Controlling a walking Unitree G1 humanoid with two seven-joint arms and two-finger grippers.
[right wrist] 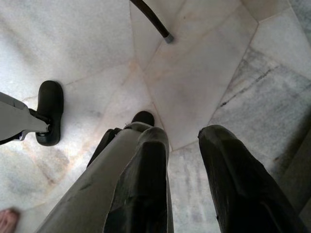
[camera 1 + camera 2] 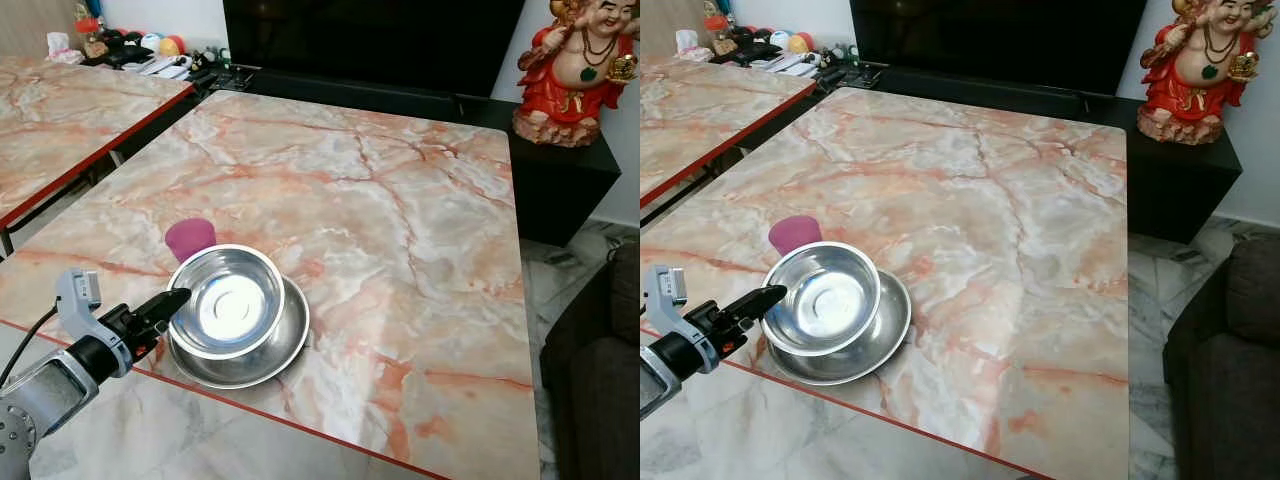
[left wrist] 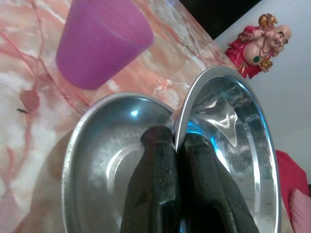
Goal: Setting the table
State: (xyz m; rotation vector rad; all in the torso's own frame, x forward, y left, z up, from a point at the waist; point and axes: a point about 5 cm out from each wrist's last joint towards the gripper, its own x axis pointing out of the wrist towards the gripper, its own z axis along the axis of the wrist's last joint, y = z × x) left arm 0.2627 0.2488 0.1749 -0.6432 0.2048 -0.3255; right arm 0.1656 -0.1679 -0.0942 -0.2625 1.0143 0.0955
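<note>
pinching the steel bowl (image 2: 232, 300) rim, left tool (image 2: 177, 297), over plate (image 2: 268, 357).

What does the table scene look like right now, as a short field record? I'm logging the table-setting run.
surface: marble-patterned table with red edge
left gripper: shut on the rim of the steel bowl, at the table's near edge
steel bowl: tilted, held above the steel plate
purple cup: upright, just behind the bowl
right gripper: open, hanging idle over the floor
background: red figurine on a dark cabinet
</note>
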